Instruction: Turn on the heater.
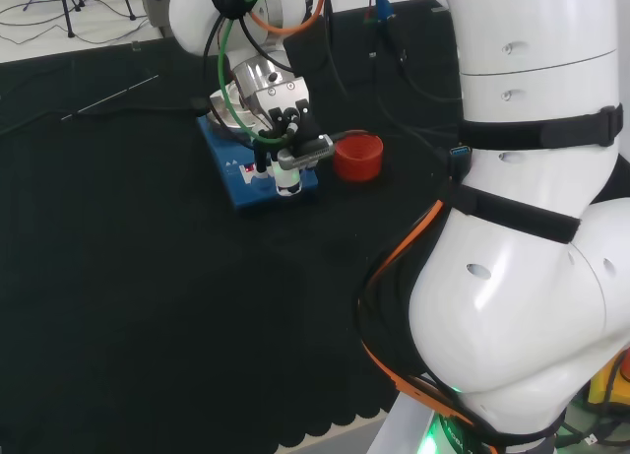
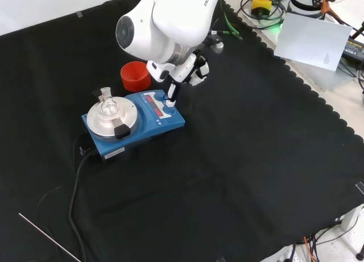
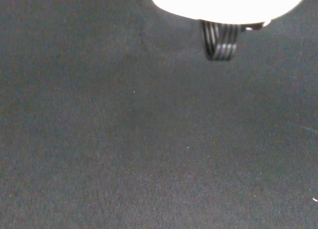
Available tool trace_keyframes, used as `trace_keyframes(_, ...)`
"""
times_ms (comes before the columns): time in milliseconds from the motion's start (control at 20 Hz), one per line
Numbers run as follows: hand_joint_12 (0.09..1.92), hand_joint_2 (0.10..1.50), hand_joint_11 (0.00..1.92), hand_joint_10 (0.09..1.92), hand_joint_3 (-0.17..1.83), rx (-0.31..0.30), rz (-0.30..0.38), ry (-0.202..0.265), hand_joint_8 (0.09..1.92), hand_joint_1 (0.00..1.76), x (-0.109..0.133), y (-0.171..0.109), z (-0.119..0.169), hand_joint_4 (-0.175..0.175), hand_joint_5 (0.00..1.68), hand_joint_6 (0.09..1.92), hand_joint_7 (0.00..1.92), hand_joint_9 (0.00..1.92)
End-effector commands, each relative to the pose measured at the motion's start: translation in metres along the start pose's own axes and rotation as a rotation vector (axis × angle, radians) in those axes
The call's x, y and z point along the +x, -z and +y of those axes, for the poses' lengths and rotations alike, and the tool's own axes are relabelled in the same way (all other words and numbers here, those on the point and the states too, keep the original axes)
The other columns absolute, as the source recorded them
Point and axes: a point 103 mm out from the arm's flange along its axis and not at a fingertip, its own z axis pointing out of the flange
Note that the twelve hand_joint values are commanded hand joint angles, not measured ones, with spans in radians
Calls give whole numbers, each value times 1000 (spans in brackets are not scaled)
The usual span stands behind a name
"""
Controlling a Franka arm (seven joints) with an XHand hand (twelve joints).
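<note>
Over heater (image 2: 134, 123) front panel: hand (image 2: 181, 71), one of its fingers (image 2: 170, 92) slanting down on knob, grasping nothing; rigid, probably heavy, needed only pressing.

In the head view the arm's own link and the hand (image 1: 285, 144) are covering most of the heater (image 1: 258, 171), hiding its plate. In the front view the white link is masking much of the hand (image 2: 183, 72), and the panel's marks are showing too small to tell. A blurred white part (image 3: 233, 3) is running off the wrist view's edge.
</note>
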Motion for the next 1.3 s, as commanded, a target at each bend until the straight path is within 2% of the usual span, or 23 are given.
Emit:
trace_keyframes(50,1504,523,1772,1502,1313,3,-1,1,1732,1512,1,-2,1,-25,395,87,1754,1869)
trace_keyframes(1050,1505,520,1770,1502,1318,16,-5,5,1733,1514,0,-8,11,-25,404,87,1755,1868)
trace_keyframes(1300,1505,520,1770,1501,1318,3,10,21,1733,1514,2,8,1,-25,406,87,1755,1868)
